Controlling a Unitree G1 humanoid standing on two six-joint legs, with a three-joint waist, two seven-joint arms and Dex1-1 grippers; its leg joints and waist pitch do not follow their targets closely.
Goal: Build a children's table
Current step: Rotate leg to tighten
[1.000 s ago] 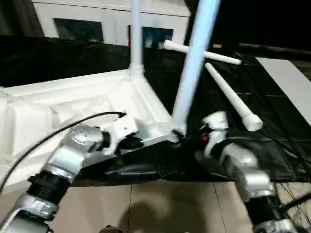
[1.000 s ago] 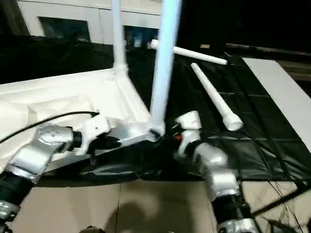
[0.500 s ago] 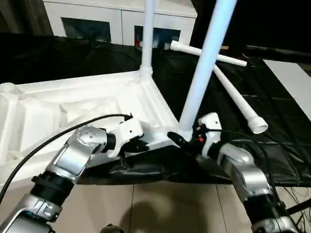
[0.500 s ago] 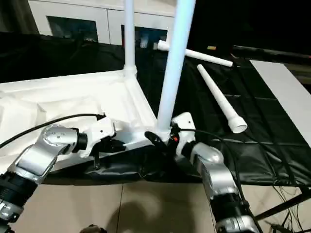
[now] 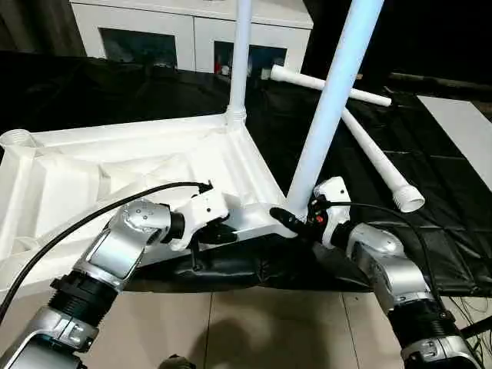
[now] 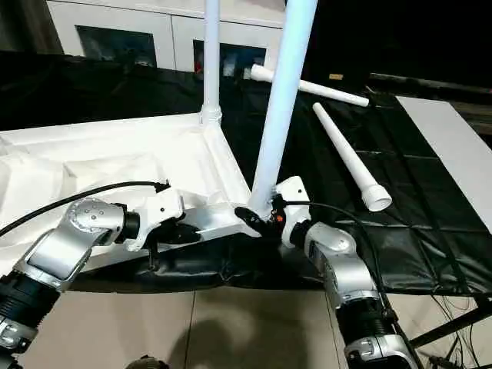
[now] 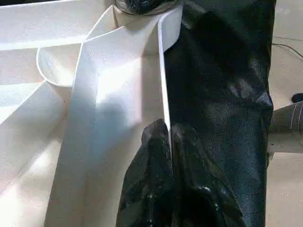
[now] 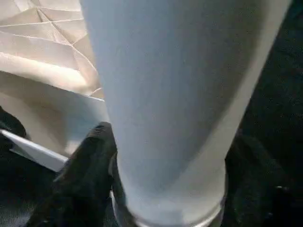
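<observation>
Left eye view: tabletop lies underside up, centre-left of frame, on black sheet. Near leg stands tilted in the lower-right corner socket; far leg upright in the upper corner. Two loose legs lie apart at an angle, upper right. Left gripper pinched tight on the tabletop's near rim, as the left wrist view shows. Right gripper straddles the near leg's base, fingers either side; grip or gap, cannot tell. White cabinet along the top edge.
</observation>
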